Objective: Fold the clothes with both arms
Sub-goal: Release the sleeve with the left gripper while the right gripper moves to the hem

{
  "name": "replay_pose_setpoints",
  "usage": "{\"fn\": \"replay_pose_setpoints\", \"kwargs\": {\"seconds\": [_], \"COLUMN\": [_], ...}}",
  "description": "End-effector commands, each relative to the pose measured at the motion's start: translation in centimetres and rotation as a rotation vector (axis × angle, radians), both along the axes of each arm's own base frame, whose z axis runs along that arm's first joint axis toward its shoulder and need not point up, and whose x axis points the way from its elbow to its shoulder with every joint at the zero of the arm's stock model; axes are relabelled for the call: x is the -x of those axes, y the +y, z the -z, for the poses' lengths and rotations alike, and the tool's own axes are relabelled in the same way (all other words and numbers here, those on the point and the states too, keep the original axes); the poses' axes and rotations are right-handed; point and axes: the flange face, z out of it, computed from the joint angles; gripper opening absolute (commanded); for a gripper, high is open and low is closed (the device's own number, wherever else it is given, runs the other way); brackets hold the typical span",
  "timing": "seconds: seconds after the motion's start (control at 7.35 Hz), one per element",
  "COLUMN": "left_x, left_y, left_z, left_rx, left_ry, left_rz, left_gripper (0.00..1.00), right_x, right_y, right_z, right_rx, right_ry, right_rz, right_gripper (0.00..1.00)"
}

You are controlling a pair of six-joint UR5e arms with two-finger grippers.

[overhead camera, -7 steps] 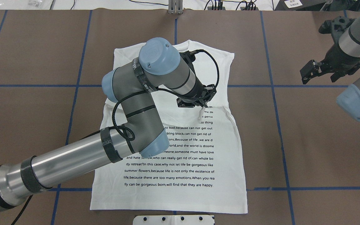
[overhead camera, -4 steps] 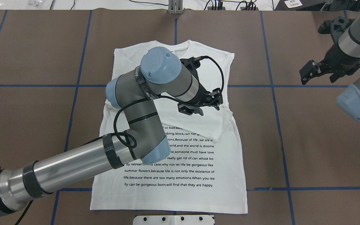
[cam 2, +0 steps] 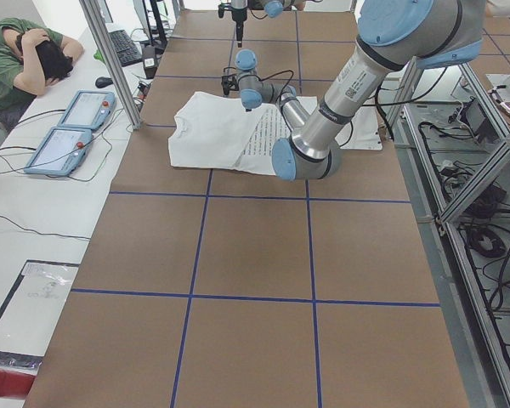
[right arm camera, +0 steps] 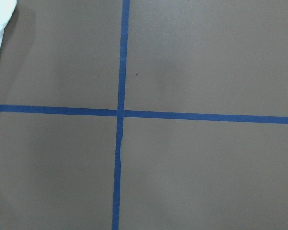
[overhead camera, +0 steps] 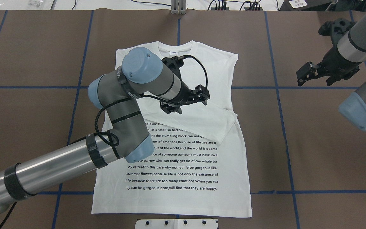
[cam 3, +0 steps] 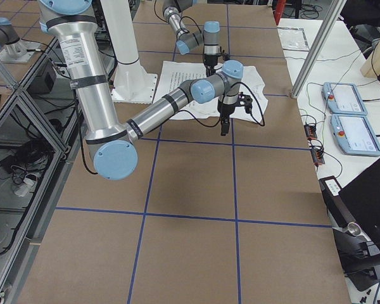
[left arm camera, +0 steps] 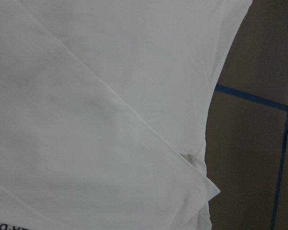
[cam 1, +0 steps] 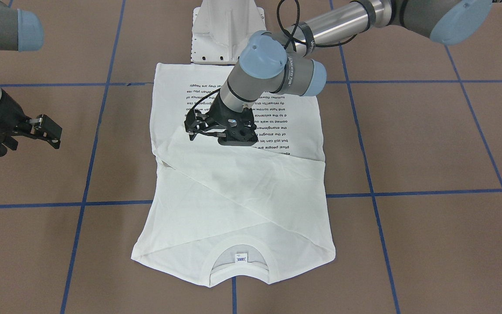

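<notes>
White long-sleeved T-shirt [overhead camera: 233, 165] lies flat, left gripper [overhead camera: 185, 102] hovering over it open and empty, right gripper [overhead camera: 317, 75] off right, also open, empty.

Brown paper-covered bench [overhead camera: 329, 143] gridded with blue tape lines [overhead camera: 329, 191]; a white flared pedestal [cam 1: 216, 35] stands at its robot-side edge, and two grey-blue tablet consoles [cam 2: 89, 109] lie beyond the opposite edge.
</notes>
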Motion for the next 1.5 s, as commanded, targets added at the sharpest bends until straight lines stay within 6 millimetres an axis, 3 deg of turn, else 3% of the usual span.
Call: {"fn": "replay_pose_setpoints", "kwargs": {"seconds": [0.0,0.27,0.54,0.82,0.95,1.09,1.36], "left_x": [6.7,13.1,17.6,19.2,19.2,19.6,19.4], "left_y": [1.9,6.1,9.6,10.4,11.1,11.7,12.1], "left_z": [-4.0,-7.2,-10.1,-12.4,-12.7,-12.5,-12.4], "left_rx": [-0.064,-0.128,-0.130,-0.128,-0.128,-0.130,-0.131], "left_ry": [-0.111,-0.136,-0.151,-0.193,-0.195,-0.190,-0.187], "left_rz": [-0.023,-0.008,-0.004,0.029,0.018,0.013,0.006], "left_gripper": [1.00,1.00,1.00,1.00,1.00,0.99,0.99], "right_x": [4.8,6.7,12.3,18.9,20.1,21.0,21.8], "right_y": [5.2,11.8,18.7,26.8,29.8,31.8,33.5], "right_z": [3.8,3.7,2.6,2.6,3.2,3.0,2.2], "right_rx": [0.017,0.041,0.048,0.053,0.071,0.082,0.102], "right_ry": [-0.051,-0.070,-0.099,-0.073,-0.085,-0.075,-0.037], "right_rz": [-0.085,-0.061,-0.123,-0.172,-0.129,-0.089,-0.066], "right_gripper": [1.00,1.00,1.00,1.00,1.00,1.00,1.00]}}
